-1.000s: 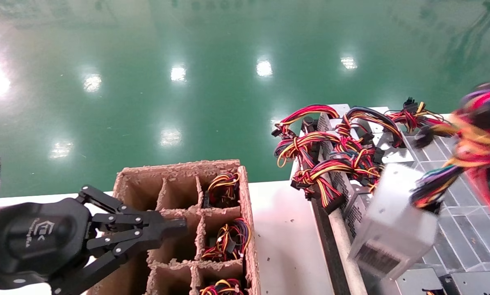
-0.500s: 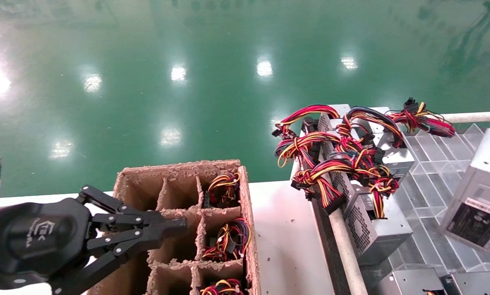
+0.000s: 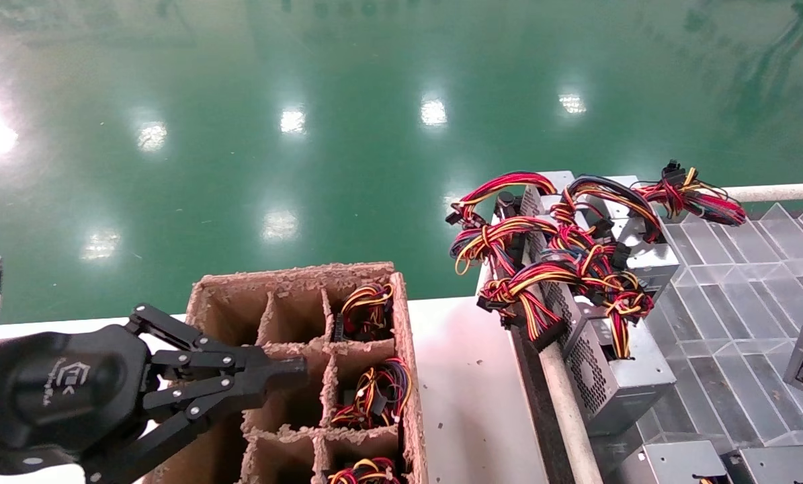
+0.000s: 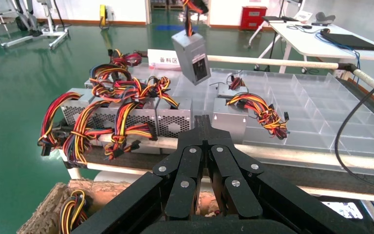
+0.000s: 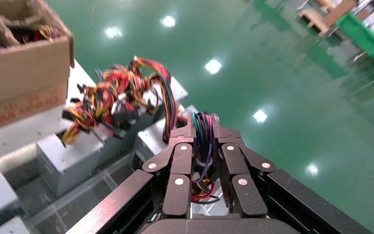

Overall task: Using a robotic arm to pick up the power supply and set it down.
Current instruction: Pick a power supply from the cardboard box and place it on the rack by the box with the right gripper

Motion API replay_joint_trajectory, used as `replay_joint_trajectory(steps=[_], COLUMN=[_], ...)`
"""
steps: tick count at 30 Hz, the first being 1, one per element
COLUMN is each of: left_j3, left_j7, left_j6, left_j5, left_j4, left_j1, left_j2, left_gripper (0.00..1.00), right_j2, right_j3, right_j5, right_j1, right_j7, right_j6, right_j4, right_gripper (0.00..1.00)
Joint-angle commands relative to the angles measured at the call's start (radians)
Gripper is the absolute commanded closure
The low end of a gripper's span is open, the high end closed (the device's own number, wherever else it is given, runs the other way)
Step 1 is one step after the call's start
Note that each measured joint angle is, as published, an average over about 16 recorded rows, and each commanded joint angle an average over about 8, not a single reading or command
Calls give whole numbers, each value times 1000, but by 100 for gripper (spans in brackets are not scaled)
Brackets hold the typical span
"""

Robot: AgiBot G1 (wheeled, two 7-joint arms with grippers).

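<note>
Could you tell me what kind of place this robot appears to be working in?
Probably a factory or workshop floor for electronics: glossy green floor, rows of power supplies on a clear divided tray, and a cardboard divider box with wire bundles in some cells.

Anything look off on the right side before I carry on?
Yes. The power supply hangs in the air, tilted, held only by its wire bundle, which the right tool clamps; the metal box itself is ungripped, above the clear tray. The left tool is parked, shut, over the cardboard divider box.
</note>
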Motion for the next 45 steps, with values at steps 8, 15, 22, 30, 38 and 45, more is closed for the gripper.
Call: replay_joint_trajectory(steps=[8,15,22,30,38,45], left_j3=[0,0,0,1,1,1], left_j7=[0,0,0,0,0,0], left_j6=[0,0,0,0,0,0], left_j5=[0,0,0,0,-1,-1], left_j4=[0,0,0,0,0,0], left_j1=[0,0,0,0,0,0], left_j2=[0,0,0,0,0,0], left_gripper=[100,100,100,100,100,100], right_j2=[-104,-179,-217,-187,-135,-103], right_j3=[-55,-115,-176,-270,-341,-378], right_j5=[-58,-15,79,153,176,145], right_j1=[1,-3,2,13,56,116], right_j7=[-73,-93,-74,-28,10,2], right_j6=[-5,-11,-15,-17,-15,-13], right_j4=[-113,-146,-132,-56,-6,-34], right_gripper=[100,100,100,100,100,100])
